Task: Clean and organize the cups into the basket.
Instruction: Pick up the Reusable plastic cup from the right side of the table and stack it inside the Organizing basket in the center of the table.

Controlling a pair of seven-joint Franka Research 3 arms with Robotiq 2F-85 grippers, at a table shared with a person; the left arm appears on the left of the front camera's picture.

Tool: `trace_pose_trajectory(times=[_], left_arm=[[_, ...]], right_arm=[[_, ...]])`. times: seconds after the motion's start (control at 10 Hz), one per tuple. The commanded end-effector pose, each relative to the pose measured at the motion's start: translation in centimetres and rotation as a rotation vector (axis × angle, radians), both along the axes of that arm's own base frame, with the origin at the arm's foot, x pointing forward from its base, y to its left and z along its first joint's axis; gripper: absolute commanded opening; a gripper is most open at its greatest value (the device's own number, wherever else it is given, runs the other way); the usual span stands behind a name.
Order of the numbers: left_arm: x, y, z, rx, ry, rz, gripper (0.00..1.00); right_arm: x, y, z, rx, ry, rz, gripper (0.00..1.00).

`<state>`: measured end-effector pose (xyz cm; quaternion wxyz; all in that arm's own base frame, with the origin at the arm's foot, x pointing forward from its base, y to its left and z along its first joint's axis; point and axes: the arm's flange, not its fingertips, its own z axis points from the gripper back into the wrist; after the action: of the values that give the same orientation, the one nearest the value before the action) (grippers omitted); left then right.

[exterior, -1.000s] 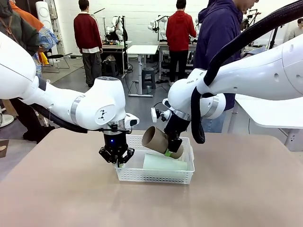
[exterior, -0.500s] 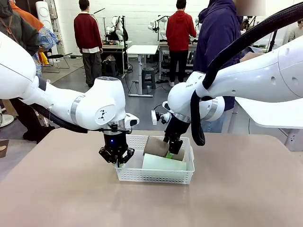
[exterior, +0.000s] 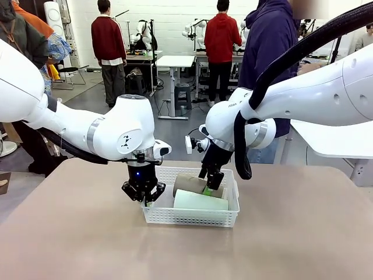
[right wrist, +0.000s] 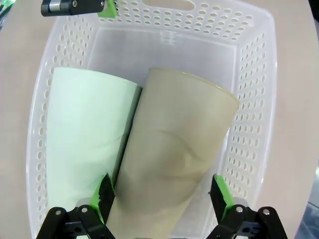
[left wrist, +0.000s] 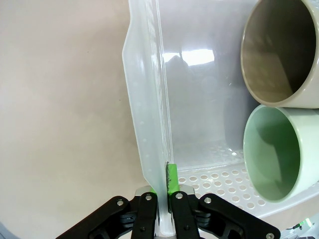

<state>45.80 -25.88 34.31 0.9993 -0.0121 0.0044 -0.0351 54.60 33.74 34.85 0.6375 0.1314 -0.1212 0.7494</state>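
- Pinching the basket by its wall, the left gripper is clamped tight; its wrist view looks into both cups' mouths.
- Right wrist view: the right gripper has its fingers apart, straddling the tan cup, which lies touching the mint cup inside the basket.

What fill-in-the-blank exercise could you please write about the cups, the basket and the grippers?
The tan cup and the green cup both lie on their ____. The left gripper is ____ on the basket's wall. The open right gripper straddles the ____ cup.
Missing words: sides; shut; tan.
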Motion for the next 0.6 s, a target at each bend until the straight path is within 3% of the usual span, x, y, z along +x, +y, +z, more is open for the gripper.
trace_pose_trajectory(times=[0.0,0.3,0.5], left_arm=[[-0.1,0.0,-0.1,0.003,0.002,0.0,0.0],[-0.1,0.0,-0.1,0.003,0.002,0.0,0.0],[-0.1,0.0,-0.1,0.003,0.002,0.0,0.0]], right_arm=[[-0.2,-0.8,2.6,0.019,0.012,-0.004,1.0],[-1.8,-6.8,11.7,0.165,-0.056,-0.019,1.0],[-3.6,-13.3,16.6,0.272,-0.052,-0.051,1.0]])
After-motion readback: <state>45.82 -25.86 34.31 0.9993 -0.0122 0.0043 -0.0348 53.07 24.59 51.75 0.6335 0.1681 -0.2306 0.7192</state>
